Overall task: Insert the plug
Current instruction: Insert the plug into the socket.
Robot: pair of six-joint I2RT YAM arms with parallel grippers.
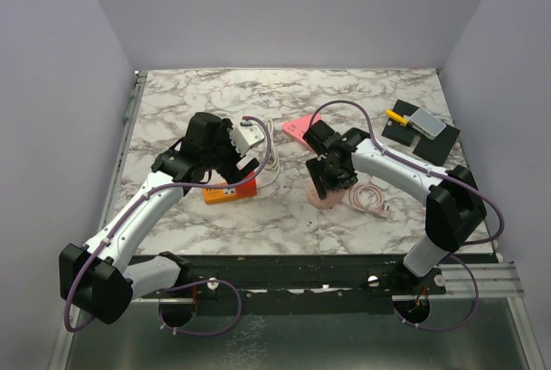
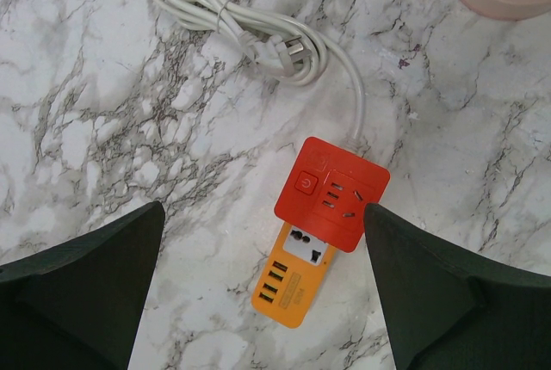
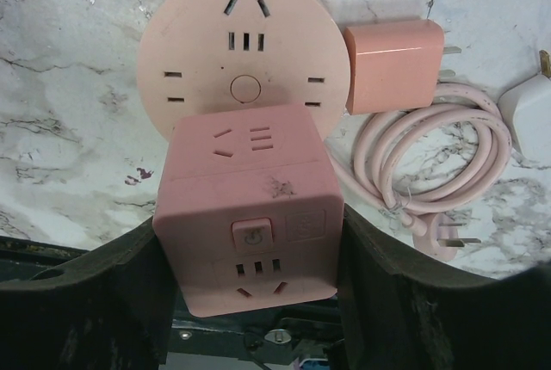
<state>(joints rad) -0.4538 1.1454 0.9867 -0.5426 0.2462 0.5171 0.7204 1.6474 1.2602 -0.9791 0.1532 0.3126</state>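
Observation:
My right gripper (image 3: 250,224) is shut on a pink cube socket (image 3: 245,189) with a power button on its side, and holds it just above a round pink socket (image 3: 207,43) on the marble table. In the top view the right gripper (image 1: 325,174) hangs over that round socket (image 1: 327,200). My left gripper (image 2: 263,215) is open and empty above an orange power strip (image 2: 293,288). A red cube socket (image 2: 331,194) sits on the strip's far end. In the top view the left gripper (image 1: 231,157) is over the strip (image 1: 228,192).
A coiled white cord (image 2: 250,30) with its plug runs from the red cube. A pink charger (image 3: 394,64), a coiled pink cable (image 3: 439,163) and a white plug (image 3: 529,107) lie right of the round socket. A pink power socket and a black mat (image 1: 422,133) lie further back.

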